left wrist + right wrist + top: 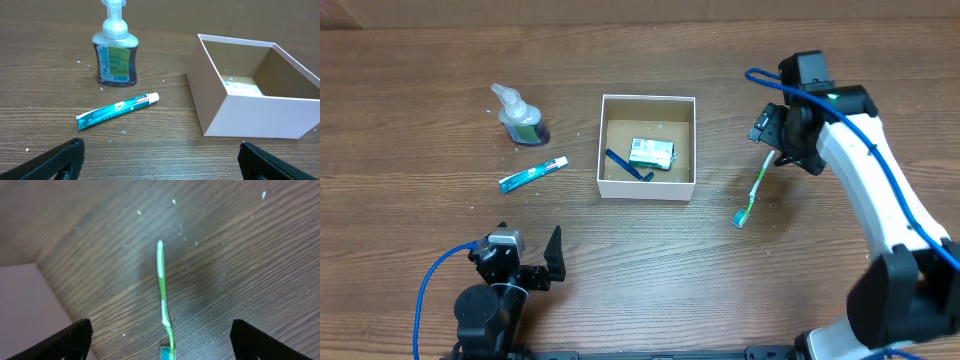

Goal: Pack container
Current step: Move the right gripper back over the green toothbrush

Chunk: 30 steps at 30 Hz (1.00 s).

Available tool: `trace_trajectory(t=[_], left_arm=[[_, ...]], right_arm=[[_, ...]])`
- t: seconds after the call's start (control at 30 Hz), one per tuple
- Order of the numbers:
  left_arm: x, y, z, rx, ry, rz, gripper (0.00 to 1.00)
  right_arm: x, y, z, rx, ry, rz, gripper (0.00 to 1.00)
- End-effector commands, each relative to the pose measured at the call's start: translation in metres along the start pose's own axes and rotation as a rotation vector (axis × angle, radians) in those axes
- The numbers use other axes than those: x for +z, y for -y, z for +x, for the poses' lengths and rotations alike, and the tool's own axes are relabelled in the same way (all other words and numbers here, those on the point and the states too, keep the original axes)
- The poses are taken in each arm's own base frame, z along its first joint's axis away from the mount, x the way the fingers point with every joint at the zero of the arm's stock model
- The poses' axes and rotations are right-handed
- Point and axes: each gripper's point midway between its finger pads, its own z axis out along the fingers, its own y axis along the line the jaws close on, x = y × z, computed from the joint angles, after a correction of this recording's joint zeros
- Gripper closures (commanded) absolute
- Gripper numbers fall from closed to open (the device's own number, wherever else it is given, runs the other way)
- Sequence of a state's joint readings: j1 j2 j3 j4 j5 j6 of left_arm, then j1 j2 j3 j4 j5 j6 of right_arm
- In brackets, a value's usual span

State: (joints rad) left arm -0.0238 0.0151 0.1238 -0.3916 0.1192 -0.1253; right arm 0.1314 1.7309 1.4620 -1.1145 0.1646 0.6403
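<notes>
The left gripper (542, 262) sits near-left, jaws wide and empty. One soap bottle (520, 118) and one toothpaste tube (533, 174) lie left of the single container (646, 187), which holds one packet (651, 153) and one blue stick-like item (625, 166). To its right, one toothbrush (755, 190) lies near-to-far under the right gripper (782, 150), the nearer arm. Its spread jaws are still well above the handle.

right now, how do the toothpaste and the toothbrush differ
The toothpaste is a stubby teal tube, white cap; the toothbrush is thin and green. The toothpaste lies left of the container, nearly crosswise; the toothbrush right of it, nearly lengthwise. The open right gripper is high above the toothbrush; the left gripper is well off the toothpaste. Both lie flat on the table, unpacked.
</notes>
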Motion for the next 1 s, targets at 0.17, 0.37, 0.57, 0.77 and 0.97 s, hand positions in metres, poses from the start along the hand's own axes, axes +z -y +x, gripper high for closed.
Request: trace_trajectory(t=[0.17,0.37,0.57,0.77,0.97], left_arm=[[0.0,0.0,0.001,-0.011,0.005,0.003,0.0],[0.0,0.0,0.001,-0.011,0.006,0.003,0.0],[0.0,0.0,0.001,-0.011,0.005,0.003,0.0],[0.0,0.0,0.001,-0.011,0.005,0.003,0.0],[0.0,0.0,0.001,-0.011,0.005,0.003,0.0]], right_arm=[[0.05,0.001,0.02,0.057,-0.135,0.074,0.2],[0.072,0.011,0.041,0.07,-0.173,0.094,0.21],[0.099,0.007,0.066,0.074,-0.227,0.023,0.3],[0.109,0.013,0.076,0.047,-0.236,0.025,0.4],[0.116,0.017,0.082,0.046,-0.236,0.026,0.55]])
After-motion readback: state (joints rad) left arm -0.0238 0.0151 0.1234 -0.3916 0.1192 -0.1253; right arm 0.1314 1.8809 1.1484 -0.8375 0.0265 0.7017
